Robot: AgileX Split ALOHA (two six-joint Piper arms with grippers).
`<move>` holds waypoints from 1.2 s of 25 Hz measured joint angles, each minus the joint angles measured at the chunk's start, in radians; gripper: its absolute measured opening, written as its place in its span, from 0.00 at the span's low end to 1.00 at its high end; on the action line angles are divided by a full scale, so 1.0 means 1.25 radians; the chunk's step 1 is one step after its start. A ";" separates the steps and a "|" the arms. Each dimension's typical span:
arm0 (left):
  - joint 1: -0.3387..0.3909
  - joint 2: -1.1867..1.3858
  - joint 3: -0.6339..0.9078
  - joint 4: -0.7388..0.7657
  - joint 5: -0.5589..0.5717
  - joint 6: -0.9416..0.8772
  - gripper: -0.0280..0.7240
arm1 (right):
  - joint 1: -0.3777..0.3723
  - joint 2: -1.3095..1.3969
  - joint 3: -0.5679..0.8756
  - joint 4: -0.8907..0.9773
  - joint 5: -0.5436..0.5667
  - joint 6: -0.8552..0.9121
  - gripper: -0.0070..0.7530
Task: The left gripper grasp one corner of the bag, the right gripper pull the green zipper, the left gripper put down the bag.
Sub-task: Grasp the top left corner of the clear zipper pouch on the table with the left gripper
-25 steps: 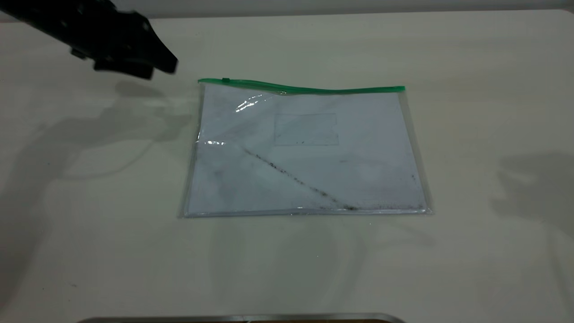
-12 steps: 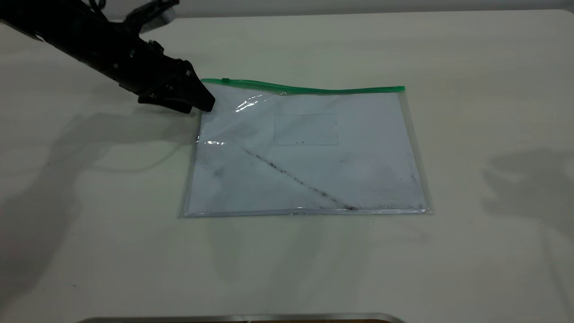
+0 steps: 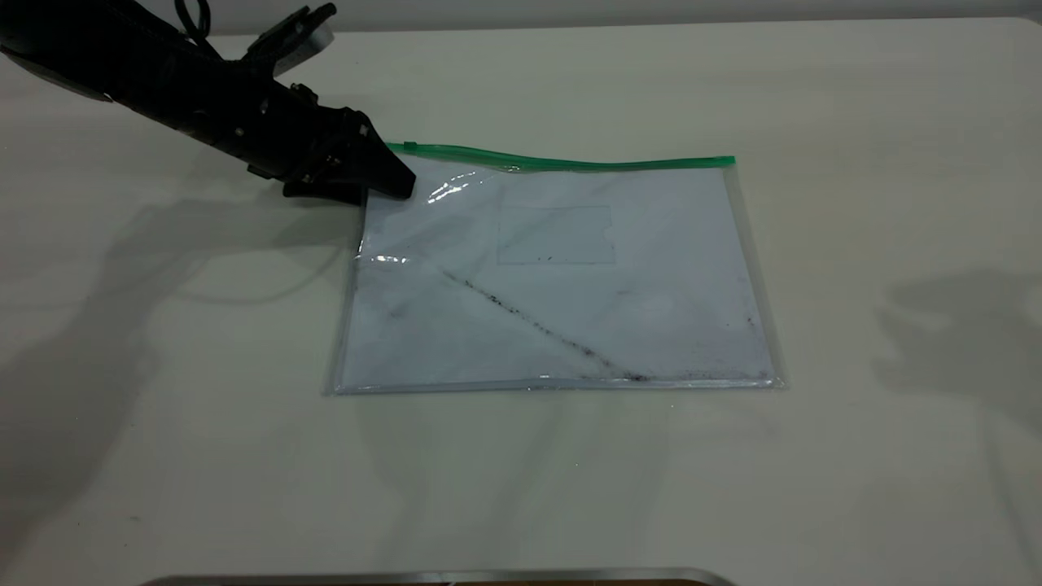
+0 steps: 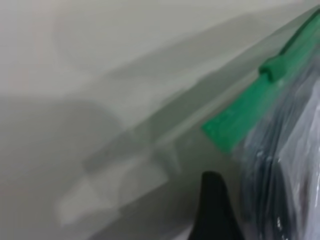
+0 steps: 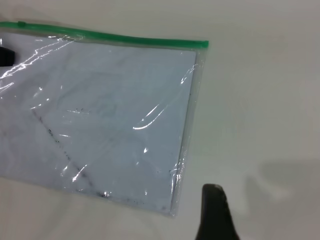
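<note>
The bag (image 3: 562, 277) lies flat on the table, a clear pouch with white sheets and a dark diagonal smudge inside. The green zipper (image 3: 570, 163) runs along its far edge, with the slider tab (image 3: 409, 146) near the left end. My left gripper (image 3: 387, 189) is open at the bag's far left corner, its jaws straddling the plastic edge. In the left wrist view one black finger (image 4: 215, 205) stands beside the bag (image 4: 295, 165), just below the zipper's end (image 4: 235, 125). My right gripper (image 5: 216, 212) hovers off the bag's near right corner (image 5: 172, 207), outside the exterior view.
The pale table (image 3: 879, 244) stretches out on all sides of the bag. A metal rim (image 3: 440, 576) shows at the table's near edge. The right arm's shadow (image 3: 969, 342) falls on the table to the right.
The left arm has come down and rightward from the far left corner of the table to the bag's far left corner. The bag has not shifted.
</note>
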 joint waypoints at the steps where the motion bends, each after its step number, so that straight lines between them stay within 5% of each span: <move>1: 0.000 0.001 0.000 -0.009 0.002 0.011 0.81 | 0.000 0.000 0.000 0.000 0.000 0.000 0.74; 6: 0.000 0.002 -0.001 -0.040 0.016 0.051 0.67 | 0.000 0.000 0.000 0.000 0.000 0.000 0.74; 17: 0.000 0.002 -0.003 -0.040 0.053 0.153 0.11 | 0.000 0.000 0.000 0.000 0.001 -0.001 0.74; 24: 0.000 0.000 -0.104 0.126 0.172 0.211 0.11 | 0.009 0.000 0.000 0.017 0.010 -0.086 0.74; 30: -0.016 -0.009 -0.258 0.384 0.328 0.214 0.11 | 0.104 0.051 0.000 0.057 -0.046 -0.178 0.74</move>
